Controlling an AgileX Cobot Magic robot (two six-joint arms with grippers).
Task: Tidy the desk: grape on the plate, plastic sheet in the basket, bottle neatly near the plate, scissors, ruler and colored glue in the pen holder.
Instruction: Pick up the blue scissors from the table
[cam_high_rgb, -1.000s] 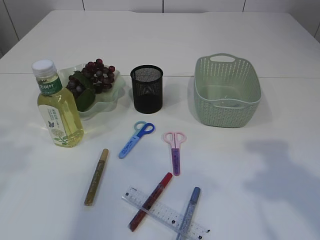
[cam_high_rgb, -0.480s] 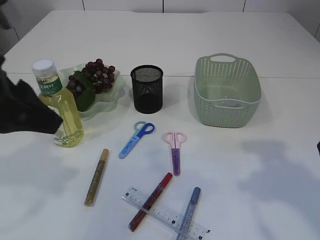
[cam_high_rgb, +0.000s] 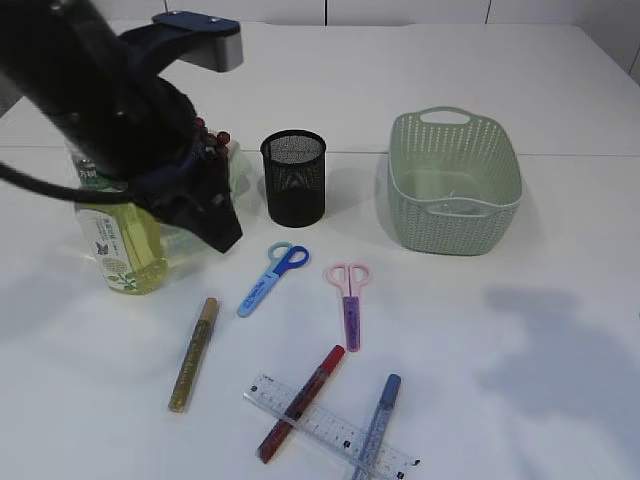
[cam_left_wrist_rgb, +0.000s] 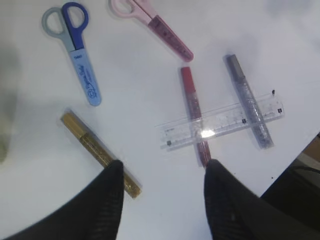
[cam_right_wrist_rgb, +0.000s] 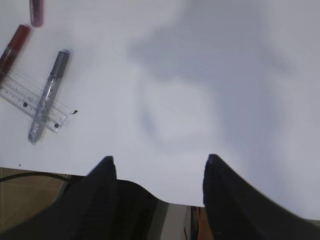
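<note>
My left arm (cam_high_rgb: 110, 100) hangs over the plate (cam_high_rgb: 236, 165) and the top of the yellow bottle (cam_high_rgb: 122, 250), hiding most of the grape bunch (cam_high_rgb: 212, 135). My left gripper (cam_left_wrist_rgb: 163, 165) is open and empty above the table, between the gold glue (cam_left_wrist_rgb: 97, 150) and the red glue (cam_left_wrist_rgb: 194, 107). The clear ruler (cam_left_wrist_rgb: 222, 125) lies across the red glue and the silver-blue glue (cam_left_wrist_rgb: 247, 100). Blue scissors (cam_high_rgb: 272, 278) and pink scissors (cam_high_rgb: 349, 300) lie in front of the black pen holder (cam_high_rgb: 294, 178). My right gripper (cam_right_wrist_rgb: 160, 159) is open over bare table. I cannot make out the plastic sheet.
The green basket (cam_high_rgb: 455, 180) stands at the back right. The table's near edge (cam_right_wrist_rgb: 165, 202) runs just under my right gripper, and its shadow falls on the white top at the right.
My left arm has swung in from the left edge and now covers the plate and the bottle's top. Nothing on the table has moved.
</note>
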